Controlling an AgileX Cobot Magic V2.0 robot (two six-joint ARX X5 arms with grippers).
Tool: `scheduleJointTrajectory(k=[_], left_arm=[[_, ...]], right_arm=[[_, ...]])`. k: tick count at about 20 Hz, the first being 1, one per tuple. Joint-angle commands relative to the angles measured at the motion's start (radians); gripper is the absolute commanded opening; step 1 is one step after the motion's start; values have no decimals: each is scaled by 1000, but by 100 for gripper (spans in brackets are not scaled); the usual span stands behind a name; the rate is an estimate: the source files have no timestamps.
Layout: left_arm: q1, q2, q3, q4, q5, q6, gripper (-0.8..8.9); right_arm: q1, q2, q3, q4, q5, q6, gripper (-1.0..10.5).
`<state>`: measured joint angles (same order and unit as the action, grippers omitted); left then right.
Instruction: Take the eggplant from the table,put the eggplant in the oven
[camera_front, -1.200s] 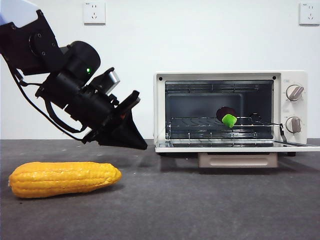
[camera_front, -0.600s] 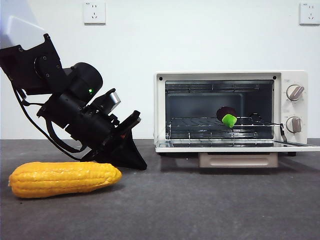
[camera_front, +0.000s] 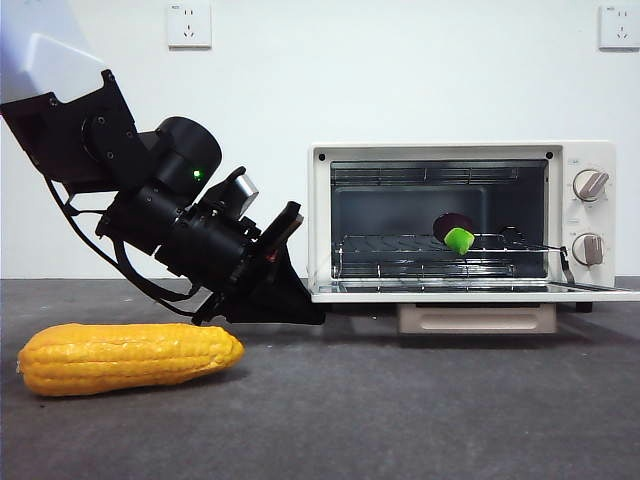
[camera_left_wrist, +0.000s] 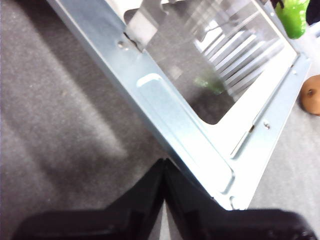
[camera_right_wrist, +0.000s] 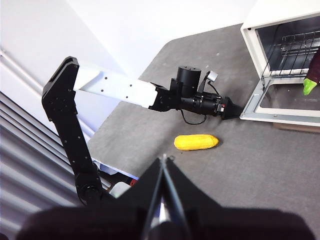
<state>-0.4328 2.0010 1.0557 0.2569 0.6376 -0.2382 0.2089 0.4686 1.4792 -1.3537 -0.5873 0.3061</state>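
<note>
No brand text legible on the oven; only tiny unreadable marks by the two round knobs. Cream-white metal box w/ dark cavity, wire rack, door folded down flat: glass pane in shiny metal frame, brownish handle end seen in left wrist view.

Eggplant lies on the rack inside oven, right of centre. Long axis runs front-to-back; green stem cap points out toward the open door, dark purple glossy body goes back into the cavity, so front view shows mostly its end.

Left gripper down low at the door's left front corner, just above the table; black jaws pressed together to a point, holding nothing, tip right at the door's metal edge. Can't tell if it touches.

Right gripper waits high up, well apart from oven, jaws together, empty.

Corn, yellow, bumpy kernels, lies lengthwise on the dark grey speckled matte table, left of oven, below the left arm.
</note>
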Motion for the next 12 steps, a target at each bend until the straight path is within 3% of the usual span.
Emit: scheduleJointTrajectory(k=[1, 5, 12], left_arm=[[-8, 14, -5, 30, 25, -23, -8], [-6, 14, -5, 62, 42, -45, -8], [-5, 14, -5, 261, 76, -215, -8]], right_arm=[[0, -9, 3, -21, 1, -13, -12], [0, -9, 3, -21, 1, -14, -12], [0, -9, 3, -21, 1, -15, -12]])
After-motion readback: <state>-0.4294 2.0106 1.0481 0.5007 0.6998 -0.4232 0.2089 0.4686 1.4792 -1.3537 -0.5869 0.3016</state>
